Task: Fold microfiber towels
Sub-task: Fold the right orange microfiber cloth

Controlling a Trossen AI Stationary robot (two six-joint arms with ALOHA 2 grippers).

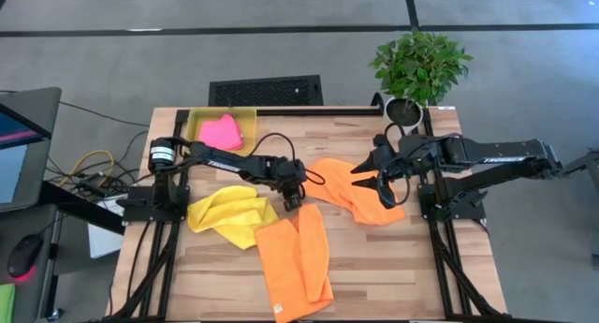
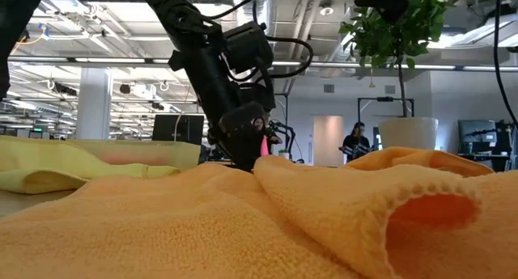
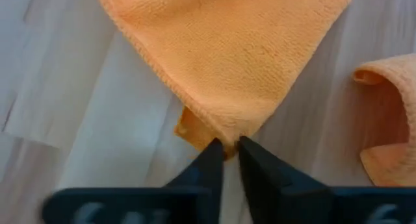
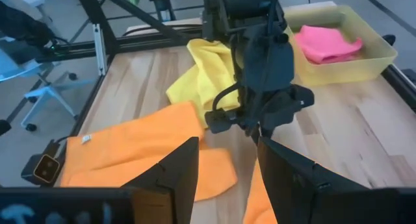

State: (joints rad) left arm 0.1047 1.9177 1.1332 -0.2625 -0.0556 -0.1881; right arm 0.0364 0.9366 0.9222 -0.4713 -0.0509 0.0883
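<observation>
Left gripper (image 1: pixel 293 199) low over the middle of the light wood slat table (image 1: pixel 393 267), fingers (image 3: pixel 211 162) nearly closed, pinching the pointed corner of the large orange microfiber towel (image 3: pixel 227 49) that lies spread at table centre-right; a small folded flap shows just under that corner. Right gripper (image 1: pixel 367 181) hovers over the same orange towel (image 1: pixel 360 194) from the other side, fingers (image 4: pixel 175 169) part open, holding nothing. Second large orange microfiber towel (image 1: pixel 295 257) lies flat, loosely doubled, toward the front edge of the table, just beside the first one. Crumpled yellow microfiber towel (image 1: pixel 229 213) sits left of centre, touching the second orange towel's edge. Bright pink microfiber towel (image 1: pixel 221 131) bunched inside the translucent yellow plastic bin (image 1: pixel 193 126) at the back left of the table. Green potted plant in a white pot (image 1: pixel 416 70) at the back right corner. Low view: a person (image 2: pixel 354 141) stands far off in the room
</observation>
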